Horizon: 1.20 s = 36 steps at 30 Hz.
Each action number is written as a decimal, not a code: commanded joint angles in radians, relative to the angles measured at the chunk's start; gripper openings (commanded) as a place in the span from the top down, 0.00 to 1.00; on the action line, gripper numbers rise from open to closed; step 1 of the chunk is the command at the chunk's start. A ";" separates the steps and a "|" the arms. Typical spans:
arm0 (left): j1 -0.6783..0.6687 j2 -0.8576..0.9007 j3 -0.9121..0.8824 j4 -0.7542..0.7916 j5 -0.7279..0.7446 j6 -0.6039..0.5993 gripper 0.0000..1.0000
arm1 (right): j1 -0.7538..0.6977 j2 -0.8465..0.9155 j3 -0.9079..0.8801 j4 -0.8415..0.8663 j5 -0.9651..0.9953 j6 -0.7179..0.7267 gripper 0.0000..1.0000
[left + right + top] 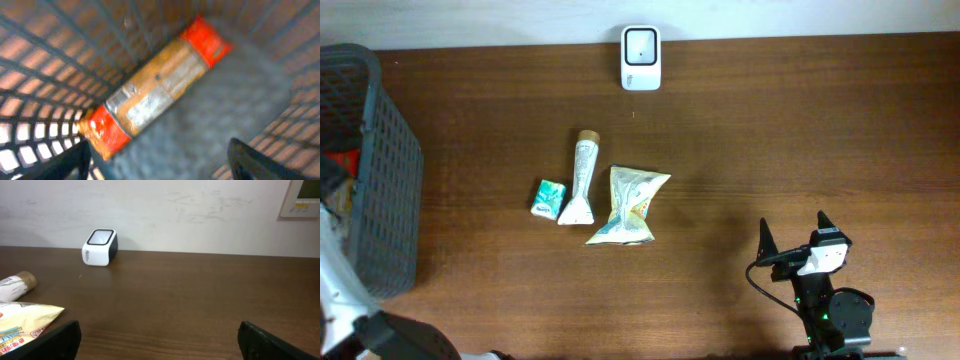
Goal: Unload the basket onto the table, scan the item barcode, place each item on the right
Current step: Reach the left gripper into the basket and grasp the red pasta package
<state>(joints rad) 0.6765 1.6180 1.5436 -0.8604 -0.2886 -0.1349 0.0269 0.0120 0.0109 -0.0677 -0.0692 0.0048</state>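
In the left wrist view a long orange packet point(155, 85) with red ends and a silvery middle lies slantwise on the floor of the dark mesh basket point(260, 95). My left gripper point(159, 150) hangs open high above it, with nothing between the fingers. The white barcode scanner point(641, 57) stands at the table's far edge and shows again in the right wrist view point(100, 247). My right gripper point(792, 222) stands open and empty low over the table at the front right.
The basket point(390, 170) takes up the table's left end, with my left arm reaching into it. In the middle lie a small teal packet point(549, 198), a white tube point(579, 180) and a yellow snack bag point(629, 205).
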 commanded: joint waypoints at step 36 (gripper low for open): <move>0.053 0.488 0.135 0.073 -0.001 0.380 0.04 | 0.006 -0.006 -0.005 -0.004 -0.005 0.012 0.01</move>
<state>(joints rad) 0.7128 2.0693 1.6733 -0.8089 -0.2630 0.2390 0.0269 0.0120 0.0109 -0.0677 -0.0692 0.0055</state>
